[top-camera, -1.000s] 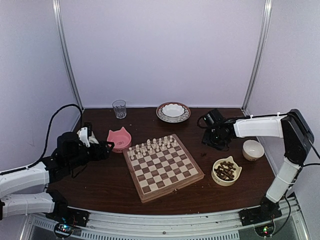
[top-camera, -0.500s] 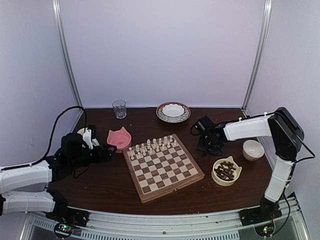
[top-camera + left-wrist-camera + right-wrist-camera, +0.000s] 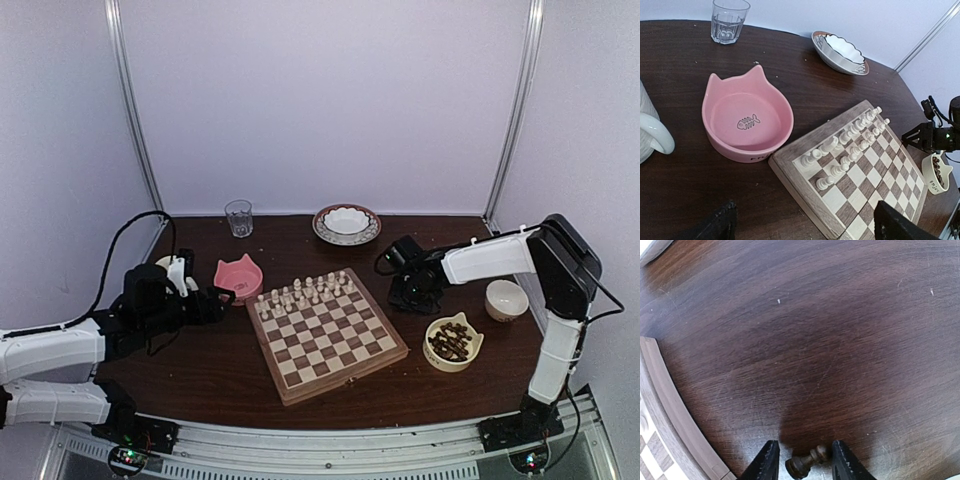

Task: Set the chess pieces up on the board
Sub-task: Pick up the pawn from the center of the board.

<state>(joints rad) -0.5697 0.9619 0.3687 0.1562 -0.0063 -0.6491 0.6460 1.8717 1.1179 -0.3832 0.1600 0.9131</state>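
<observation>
One dark chessman (image 3: 801, 465) lies toppled, unclamped, between the half-open jaws of the right gripper (image 3: 806, 461); closing squarely across its stem should prevent rolling.

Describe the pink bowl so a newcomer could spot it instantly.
Find the chessboard in the middle of the table. Just off its far left corner sits the pink bowl. It is the only pink dish, cat-eared, with a fish drawn inside.

On the board (image 3: 330, 345) the near 6 rows lie open (cream chessmen (image 3: 303, 291) crowd the far 2), pink bowl (image 3: 238, 280) beside.
</observation>
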